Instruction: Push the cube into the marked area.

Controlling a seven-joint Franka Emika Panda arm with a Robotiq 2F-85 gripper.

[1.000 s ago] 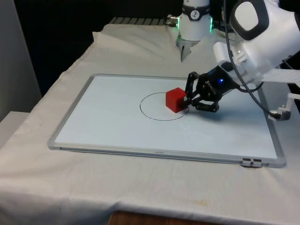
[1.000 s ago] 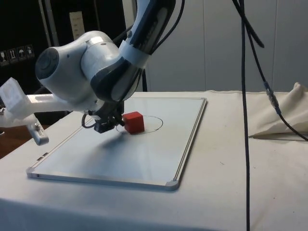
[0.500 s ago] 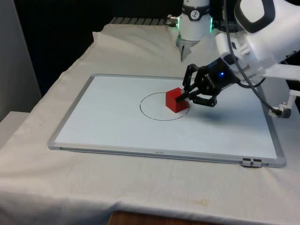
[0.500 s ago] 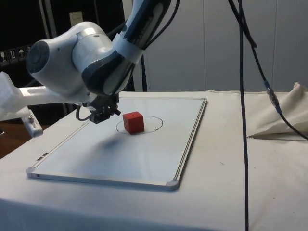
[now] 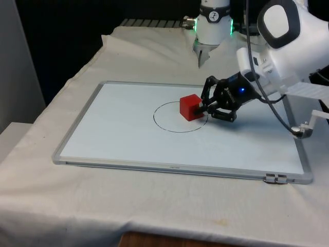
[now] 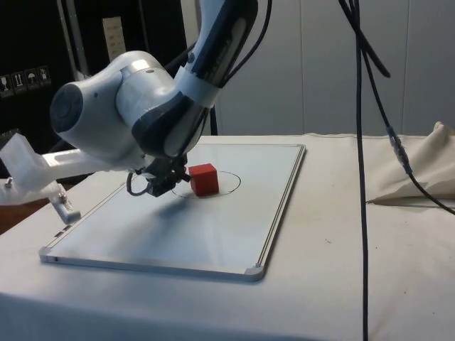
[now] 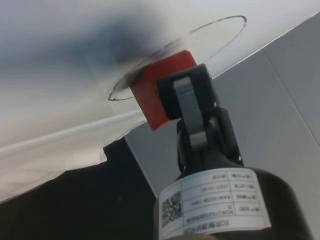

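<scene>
Toward the whiteboard's (image 5: 128, 128) far edge, the jaws (image 5: 209, 107), pressed together against the red cube (image 5: 190, 107) inside the circle (image 5: 167, 122), risked overshooting it.

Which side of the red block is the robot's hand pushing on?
The cube side facing the front view's right: the gripper has its shut jaws against it. Its other visible sides are bare.

In the side view, the gripper (image 6: 165, 186) fingertips and the circle's (image 6: 227, 183) near arc are visible. In the wrist view, the fingers (image 7: 189, 102) cover part of the cube (image 7: 155, 90); finger gap cannot be determined. The board (image 6: 213, 234) corner blurs.
</scene>
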